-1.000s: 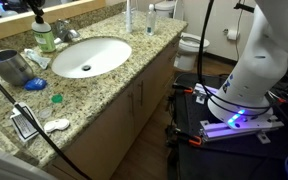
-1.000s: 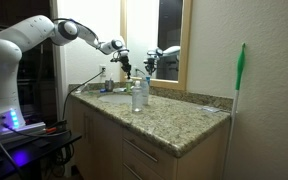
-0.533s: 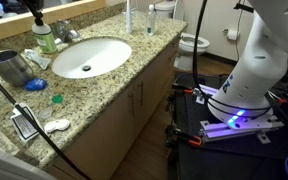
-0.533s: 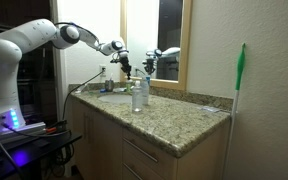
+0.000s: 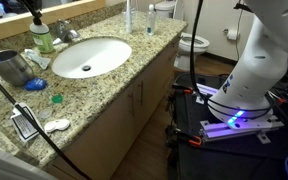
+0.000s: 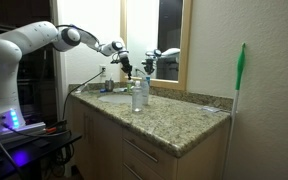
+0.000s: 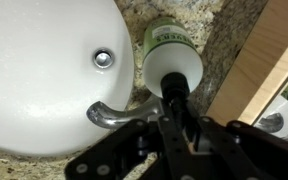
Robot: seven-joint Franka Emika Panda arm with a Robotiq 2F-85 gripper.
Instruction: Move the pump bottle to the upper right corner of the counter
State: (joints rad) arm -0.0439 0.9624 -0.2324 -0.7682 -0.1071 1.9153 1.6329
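The pump bottle (image 5: pixel 44 38) stands on the granite counter (image 5: pixel 114 88) behind the oval white sink (image 5: pixel 89 56), next to the chrome faucet (image 5: pixel 70 35). My gripper (image 5: pixel 35 10) is right above it, at its pump head. In the wrist view I look straight down on the bottle (image 7: pixel 172 58), with its green label and pale body. My gripper (image 7: pixel 176 108) is shut on its dark pump head. The bottle's base seems to rest on the counter (image 7: pixel 222 45). In an exterior view my gripper (image 6: pixel 124 64) hovers at the back of the counter (image 6: pixel 184 120).
A grey metal cup (image 5: pixel 12 68) stands near the sink. A slim white stick (image 5: pixel 127 15) and a clear bottle (image 5: pixel 151 20) stand at the counter's far end. The wooden mirror frame (image 7: pixel 259 60) is close behind the bottle. The faucet spout (image 7: pixel 119 115) reaches over the basin (image 7: pixel 44 70).
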